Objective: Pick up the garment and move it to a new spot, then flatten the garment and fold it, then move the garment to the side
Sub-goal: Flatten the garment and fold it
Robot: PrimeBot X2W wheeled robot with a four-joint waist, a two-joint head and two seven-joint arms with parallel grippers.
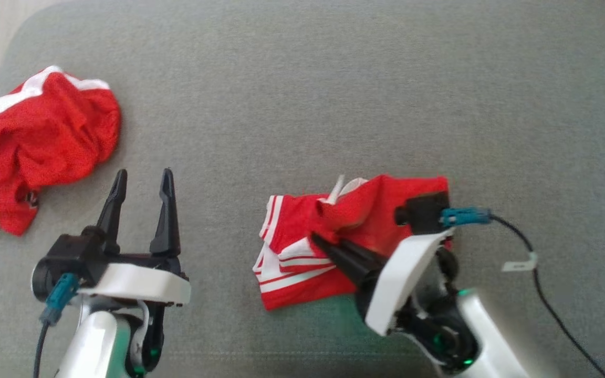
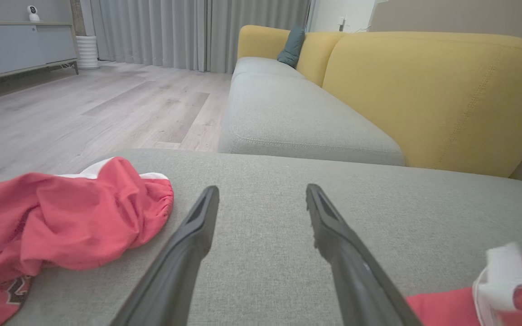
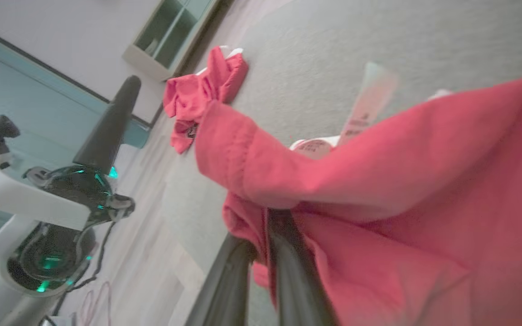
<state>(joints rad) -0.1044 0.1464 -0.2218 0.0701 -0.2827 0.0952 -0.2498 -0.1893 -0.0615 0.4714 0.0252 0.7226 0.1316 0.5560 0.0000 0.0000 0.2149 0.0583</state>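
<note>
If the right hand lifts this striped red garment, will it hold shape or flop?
Likely floppy: the striped red garment drapes in soft folds over the right hand pinching it. Probably light, since the fabric looks thin. The unpinched side may trail and drag on the grey cushion.

The tips of the right gripper (image 3: 264, 224) hide in the red garment (image 3: 379, 190). Its white tag (image 3: 372, 97) at 1 o'clock is blurry. At 8 o'clock, the picture edge cuts off another red cloth (image 2: 39, 226).

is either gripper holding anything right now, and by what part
The right gripper is shut on the striped red garment, pinching a bunched fold of its red cloth. The left gripper is open and holds nothing.
</note>
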